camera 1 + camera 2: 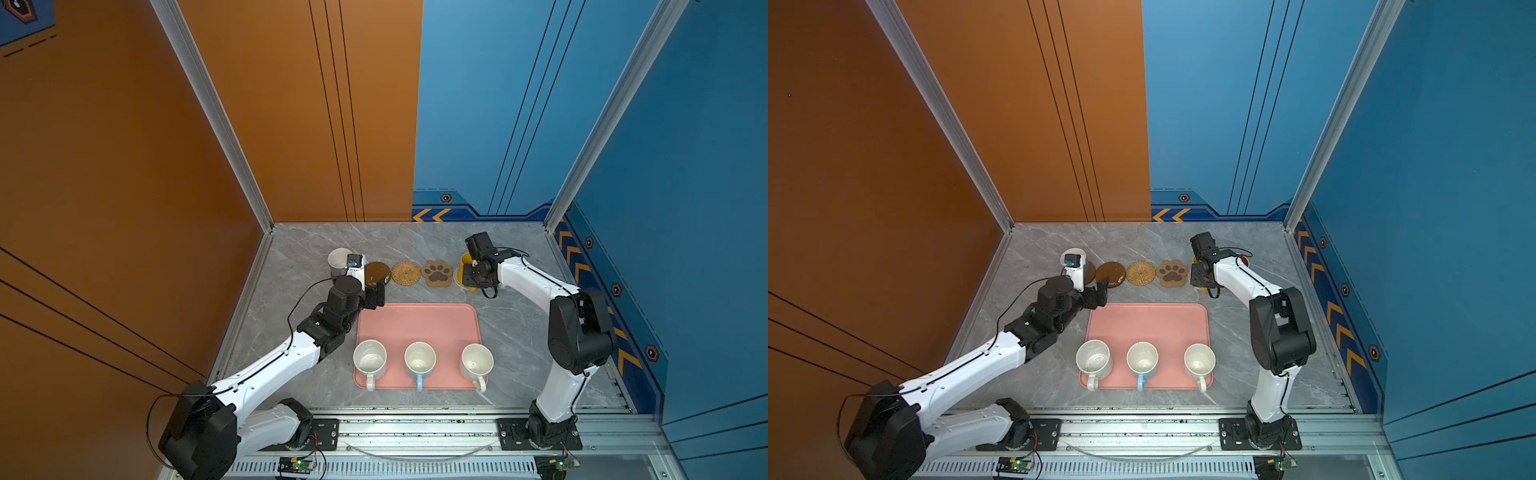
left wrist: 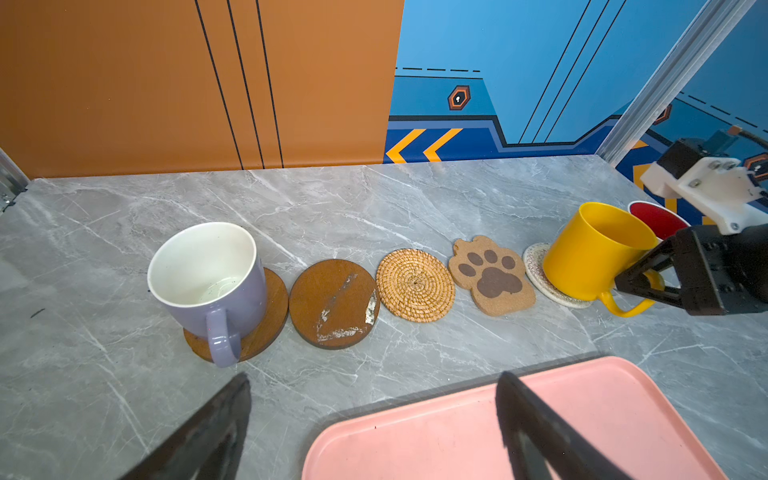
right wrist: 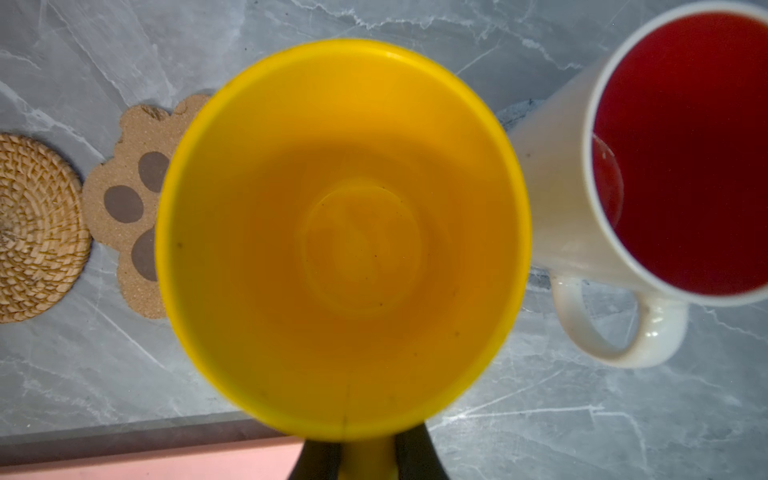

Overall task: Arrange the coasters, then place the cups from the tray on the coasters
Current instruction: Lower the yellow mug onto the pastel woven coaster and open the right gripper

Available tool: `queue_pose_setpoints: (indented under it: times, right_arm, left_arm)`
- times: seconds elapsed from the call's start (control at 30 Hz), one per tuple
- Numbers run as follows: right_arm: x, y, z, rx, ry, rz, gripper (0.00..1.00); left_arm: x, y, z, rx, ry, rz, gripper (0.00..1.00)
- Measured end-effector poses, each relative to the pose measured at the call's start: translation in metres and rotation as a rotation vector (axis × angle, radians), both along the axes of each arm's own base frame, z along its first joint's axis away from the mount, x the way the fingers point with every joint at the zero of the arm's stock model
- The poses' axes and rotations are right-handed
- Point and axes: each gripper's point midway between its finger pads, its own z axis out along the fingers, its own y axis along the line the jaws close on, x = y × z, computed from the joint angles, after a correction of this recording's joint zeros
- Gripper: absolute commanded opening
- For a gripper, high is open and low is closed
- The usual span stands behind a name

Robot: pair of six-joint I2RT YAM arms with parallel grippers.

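Worktop [image 2: 374, 199]: marble-look slab, smooth, faint sheen. Lilac mug [image 2: 237, 291], yellow mug [image 2: 582, 266]: glossy glazed finish, smooth. Brown disc [image 2: 332, 303]: matt, fibrous, scuffed with whitish patches. Rattan round [image 2: 415, 284]: coiled woven fibre, rough. Paw coaster [image 2: 492, 276]: cork-like, grainy, matt. Pink tray [image 2: 415, 440]: smooth, satin plastic look. Frame post [image 2: 668, 79]: ribbed bare metal, dull shine.

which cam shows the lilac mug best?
Left wrist: the whole lilac mug, handle included, stands on a brown disc coaster. In both top views the left arm's wrist camera partly covers it. Right wrist does not show it.
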Motion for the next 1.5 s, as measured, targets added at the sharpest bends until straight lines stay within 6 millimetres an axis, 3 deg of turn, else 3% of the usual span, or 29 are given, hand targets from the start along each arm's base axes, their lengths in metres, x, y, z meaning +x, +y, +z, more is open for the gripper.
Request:
queue_pose_setpoints:
  times: [1.03,1.17,1.5]
  right_arm:
    - [0.007,-0.0018,-0.0045,0.003,-0.011,-0.009,0.0]
    - [0.0067,-0.0018,-0.0048,0.003,-0.011,-0.009,0.12]
    - [0.0092,0.0006,-0.0055,0.017,-0.023,-0.004,0.31]
  left_arm:
    - [-0.0009,0.0006,0.0031,-0.005,-0.007,0.0,0.92]
    - [-0.0027,0.0018,0.0027,-0.006,-0.009,0.0,0.93]
    - [-0.0049,0.0041,0.0077,-0.015,-0.022,0.002,0.93]
